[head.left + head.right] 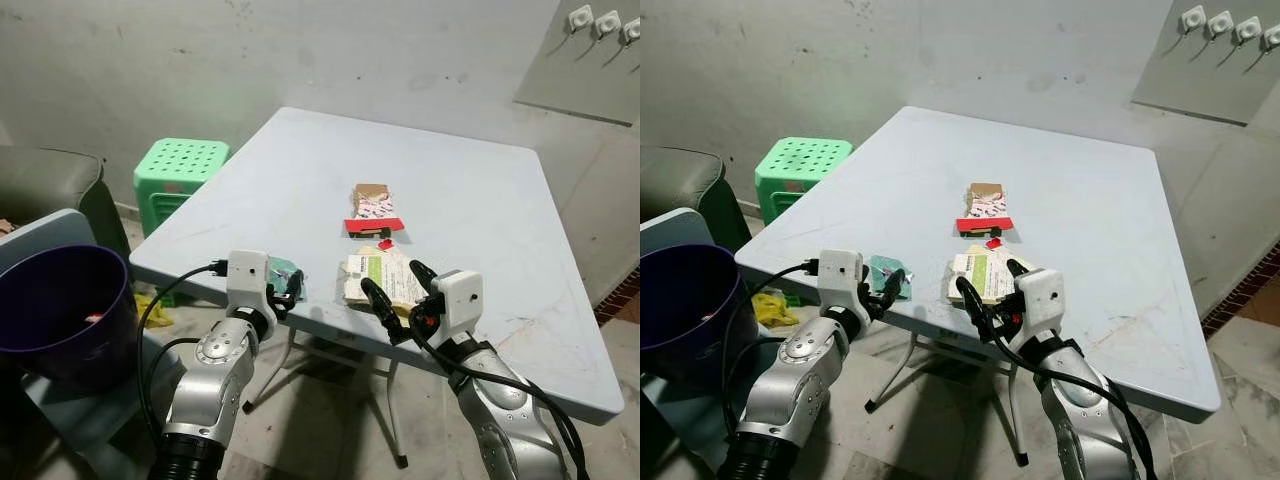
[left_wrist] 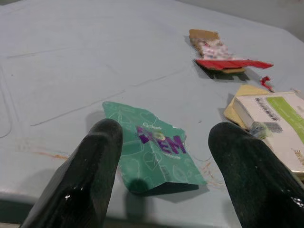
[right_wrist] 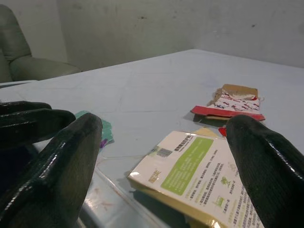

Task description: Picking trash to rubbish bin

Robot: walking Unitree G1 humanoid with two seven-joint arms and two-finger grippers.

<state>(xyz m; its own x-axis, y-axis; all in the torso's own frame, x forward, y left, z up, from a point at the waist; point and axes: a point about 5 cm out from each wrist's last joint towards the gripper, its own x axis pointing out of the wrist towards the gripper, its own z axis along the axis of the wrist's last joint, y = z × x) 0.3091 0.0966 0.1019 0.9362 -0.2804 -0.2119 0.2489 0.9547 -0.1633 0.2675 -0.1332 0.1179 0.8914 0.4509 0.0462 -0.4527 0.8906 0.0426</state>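
While head views show the purple bin (image 1: 55, 300) beside the counter (image 1: 470, 190), wrist cams don't. Left tool (image 2: 166, 185) spread, green wrapper (image 2: 154, 149) between fingers; right tool (image 3: 166, 175) spread, box (image 3: 199, 173) between.

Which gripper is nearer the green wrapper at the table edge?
Left. The left gripper sits right at the green wrapper, jaws open around it. The right gripper is off to its right, by the white box.

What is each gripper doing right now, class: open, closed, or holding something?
Left gripper: open, holding nothing, fingers either side of the green wrapper at the table edge.
Right gripper: open, holding nothing, poised at the white and green box.
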